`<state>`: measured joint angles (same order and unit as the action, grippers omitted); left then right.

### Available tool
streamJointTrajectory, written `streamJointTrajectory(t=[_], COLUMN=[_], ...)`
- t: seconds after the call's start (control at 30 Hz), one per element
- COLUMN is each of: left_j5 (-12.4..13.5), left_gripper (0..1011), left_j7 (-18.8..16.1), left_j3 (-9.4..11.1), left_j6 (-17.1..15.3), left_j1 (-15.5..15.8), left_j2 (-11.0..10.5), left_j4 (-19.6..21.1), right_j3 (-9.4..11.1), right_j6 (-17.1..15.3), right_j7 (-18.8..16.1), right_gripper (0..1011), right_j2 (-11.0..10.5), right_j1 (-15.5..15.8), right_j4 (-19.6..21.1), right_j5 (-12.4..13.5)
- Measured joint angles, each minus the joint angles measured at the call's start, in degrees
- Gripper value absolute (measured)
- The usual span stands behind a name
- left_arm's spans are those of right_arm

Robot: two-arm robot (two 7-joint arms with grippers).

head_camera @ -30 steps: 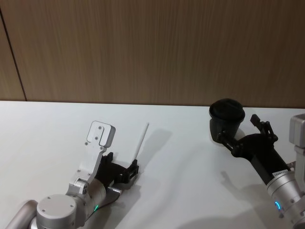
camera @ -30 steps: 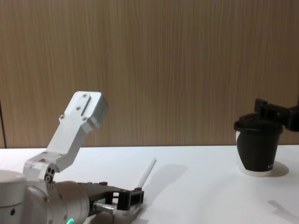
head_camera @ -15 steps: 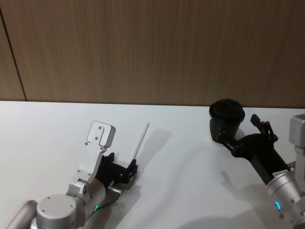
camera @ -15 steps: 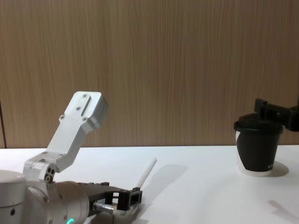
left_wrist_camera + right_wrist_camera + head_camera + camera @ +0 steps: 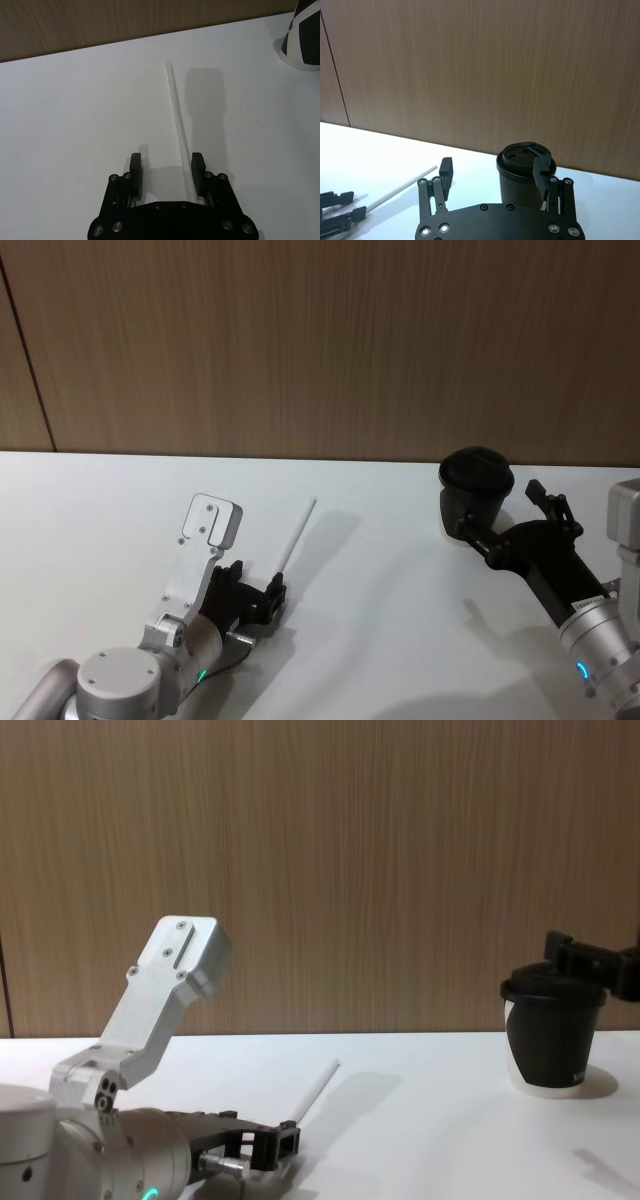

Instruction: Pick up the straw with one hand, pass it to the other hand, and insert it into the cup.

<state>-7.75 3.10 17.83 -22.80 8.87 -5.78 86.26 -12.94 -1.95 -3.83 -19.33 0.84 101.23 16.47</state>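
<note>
Looking down the left wrist view, the left gripper (image 5: pixel 166 161) sits low over the table (image 5: pixel 75 100) with its fingers spread. The straw (image 5: pixel 177 122) runs out between them, hugging one finger, not pinched. Best guess is it's lined up lengthwise so a squeeze catches the near end and leaves the rest free for the handover. The right gripper (image 5: pixel 500 510) hangs just beside the cup (image 5: pixel 476 485), fingers open too, probably so the insert is a short trip.
</note>
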Motion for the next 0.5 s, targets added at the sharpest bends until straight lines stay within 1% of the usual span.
streamJointTrajectory(t=[0.5], left_j5=[0.0], left_gripper=[522], left_j7=[0.0], left_j3=[0.0], left_j6=[0.0], left_j1=[0.0], left_j2=[0.0], left_j4=[0.0], right_j3=[0.0], right_j6=[0.0], right_j7=[0.0], right_gripper=[1001], right_j2=[0.0], right_j1=[0.0], right_j4=[0.0], right_j5=[0.0])
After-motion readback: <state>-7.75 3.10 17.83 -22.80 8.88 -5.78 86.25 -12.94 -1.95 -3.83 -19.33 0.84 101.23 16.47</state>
